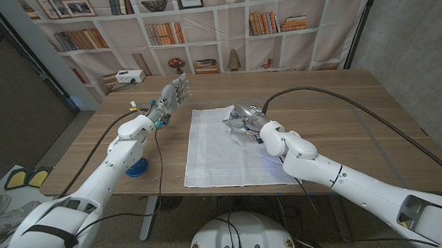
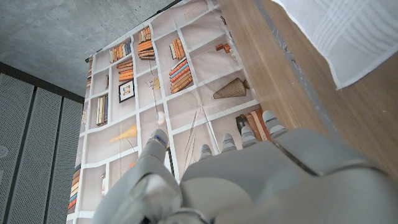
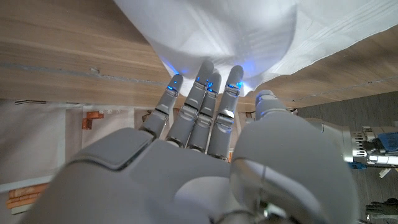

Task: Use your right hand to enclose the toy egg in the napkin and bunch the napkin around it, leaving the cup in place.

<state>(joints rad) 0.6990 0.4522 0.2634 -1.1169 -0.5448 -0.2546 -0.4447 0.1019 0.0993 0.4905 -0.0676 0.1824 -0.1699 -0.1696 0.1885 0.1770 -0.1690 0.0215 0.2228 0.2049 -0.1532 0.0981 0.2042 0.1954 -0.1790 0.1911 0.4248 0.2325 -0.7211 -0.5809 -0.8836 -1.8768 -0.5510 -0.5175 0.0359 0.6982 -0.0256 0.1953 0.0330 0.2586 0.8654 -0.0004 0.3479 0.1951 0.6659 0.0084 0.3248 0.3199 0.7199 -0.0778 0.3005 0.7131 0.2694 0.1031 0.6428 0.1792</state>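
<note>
Head view: right hand [image 1: 241, 121] at napkin [image 1: 215, 150] twelve o'clock, fingers apparently gathering cloth; folding underway; next, let go of cloth.

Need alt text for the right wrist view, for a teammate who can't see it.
The right hand reaches its fingertips against a raised fold of the white napkin, on the wooden table.

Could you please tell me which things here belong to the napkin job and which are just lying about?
Job: napkin; right robot hand, touching the napkin; blue object, likely the cup.
Lying about: white box; left robot hand, raised beside the napkin.
</note>
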